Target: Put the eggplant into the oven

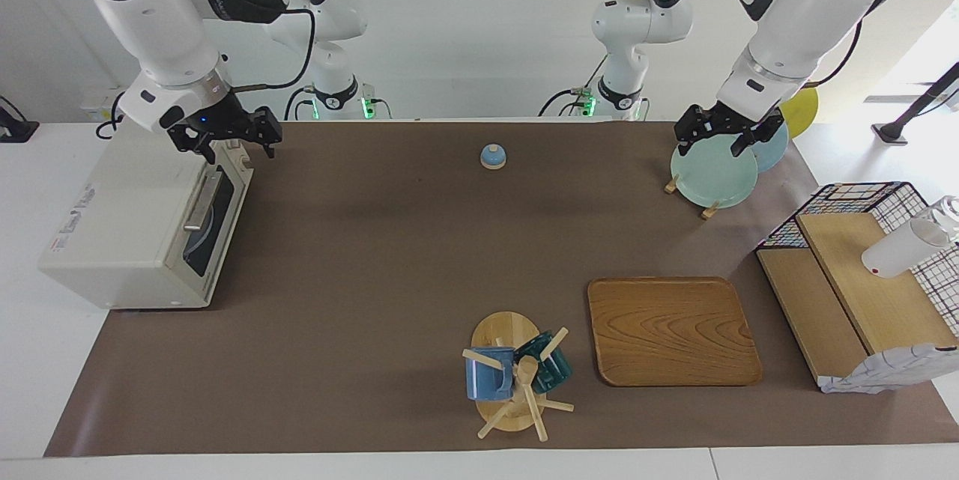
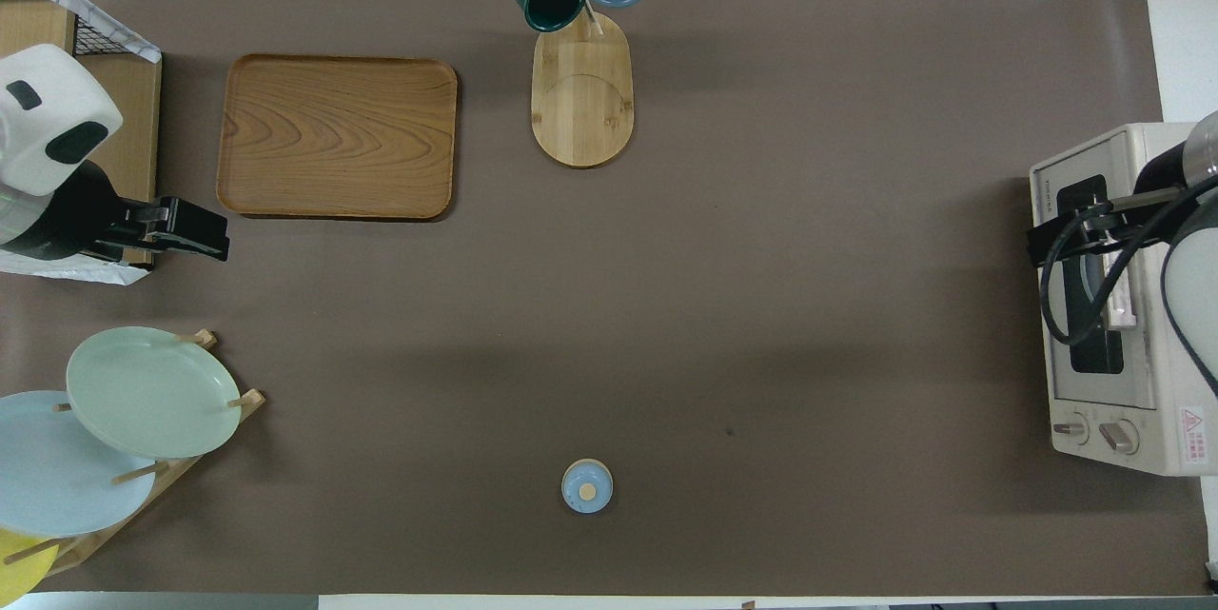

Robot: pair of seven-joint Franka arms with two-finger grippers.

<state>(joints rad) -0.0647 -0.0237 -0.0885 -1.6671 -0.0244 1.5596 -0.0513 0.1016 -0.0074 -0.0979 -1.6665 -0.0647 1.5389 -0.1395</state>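
Observation:
The cream-white oven point(image 1: 127, 225) stands at the right arm's end of the table, its dark glass door point(image 2: 1094, 305) up and closed, the silver handle free. My right gripper point(image 1: 238, 152) hangs open and empty above the door's top edge, near its middle. In the overhead view the right gripper point(image 2: 1070, 227) covers part of the door. The eggplant is out of view. My left gripper point(image 1: 712, 144) waits open and empty near the plate rack.
A plate rack point(image 1: 712, 177) with pale green and blue plates stands at the left arm's end. A wooden tray point(image 1: 670, 330), a mug tree point(image 1: 517, 375) and a wire basket shelf point(image 1: 861, 270) sit farther out. A small blue bell point(image 1: 493, 156) lies near the robots.

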